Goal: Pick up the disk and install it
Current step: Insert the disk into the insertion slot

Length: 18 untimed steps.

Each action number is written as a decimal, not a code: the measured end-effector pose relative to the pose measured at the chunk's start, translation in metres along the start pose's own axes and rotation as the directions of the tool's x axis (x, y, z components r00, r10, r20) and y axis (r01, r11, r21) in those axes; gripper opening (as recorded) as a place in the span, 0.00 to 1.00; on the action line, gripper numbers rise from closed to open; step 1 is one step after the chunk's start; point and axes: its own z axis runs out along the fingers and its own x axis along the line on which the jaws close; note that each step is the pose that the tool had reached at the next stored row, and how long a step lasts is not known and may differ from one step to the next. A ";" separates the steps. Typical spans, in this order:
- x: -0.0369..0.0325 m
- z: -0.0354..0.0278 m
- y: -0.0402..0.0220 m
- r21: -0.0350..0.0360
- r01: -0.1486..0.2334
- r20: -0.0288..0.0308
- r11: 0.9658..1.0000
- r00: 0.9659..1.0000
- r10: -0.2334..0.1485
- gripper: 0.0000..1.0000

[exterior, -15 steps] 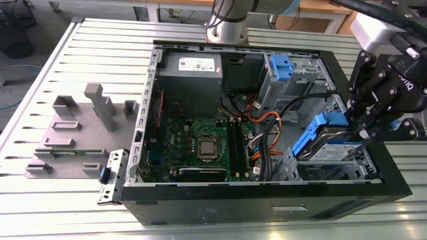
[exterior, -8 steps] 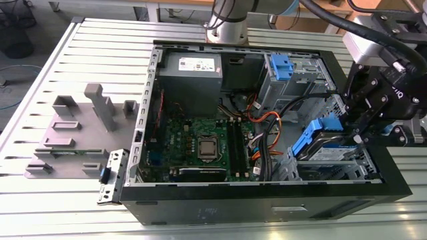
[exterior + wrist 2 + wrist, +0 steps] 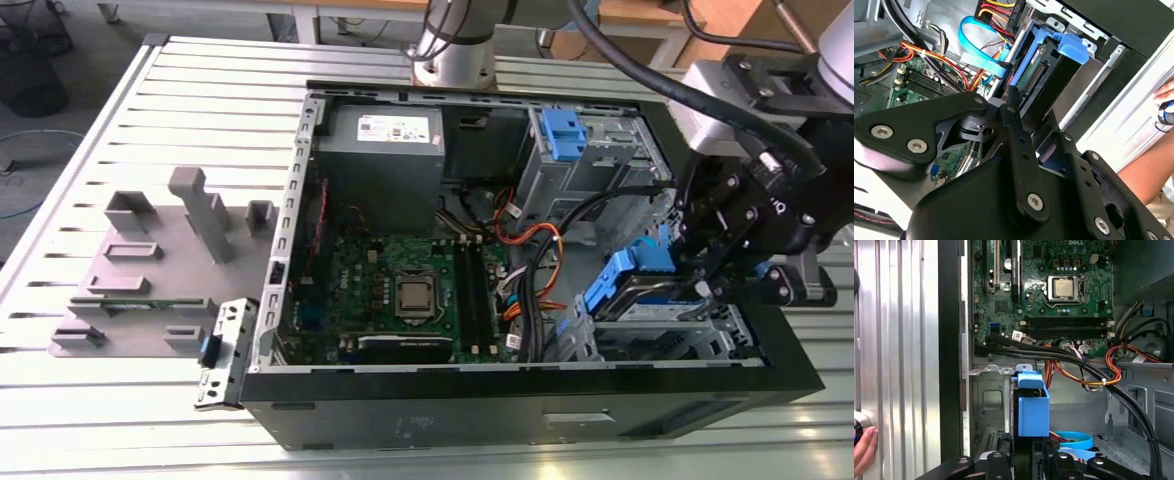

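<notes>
Your hand [image 3: 1029, 465] looks closed on the disk [image 3: 651, 300]: in the first wrist view the drive and its blue carrier stand straight out between the two fingers. In the exterior view the disk is at the lower right of the frame, tilted over the drive bay [image 3: 667, 338] in the near corner of the computer case [image 3: 534, 420], and it is not seated flat. The likeliest trouble is a jam. With that tilt a blue rail could catch on the bay's metal wall and twist the drive in your grip. The cables are the second worry. The black cable bundle [image 3: 1054, 354] and the orange wires [image 3: 1089, 383] run just beside the bay, and the blue ribbon cable [image 3: 989, 62] loops near the disk's connector edge, so any of them could be trapped or dragged. Mind also a person's fingers [image 3: 864, 450] close to the case's outer wall, over the counter [image 3: 160, 120]. You cannot see where the pads meet the drive, because the linkage covers them. In the exterior view the hand's body hides much of the bay, so it cannot be told whether the rails have met their guides.
</notes>
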 end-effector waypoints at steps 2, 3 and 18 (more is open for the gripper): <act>0.0001 0.0036 0.0000 0.000 0.000 0.000 1.000 1.000 0.000 0.35; 0.0001 0.0056 0.0000 0.000 0.000 -0.001 1.000 1.000 0.000 0.35; 0.0007 0.0326 -0.0001 0.000 0.000 -0.007 1.000 1.000 0.000 0.35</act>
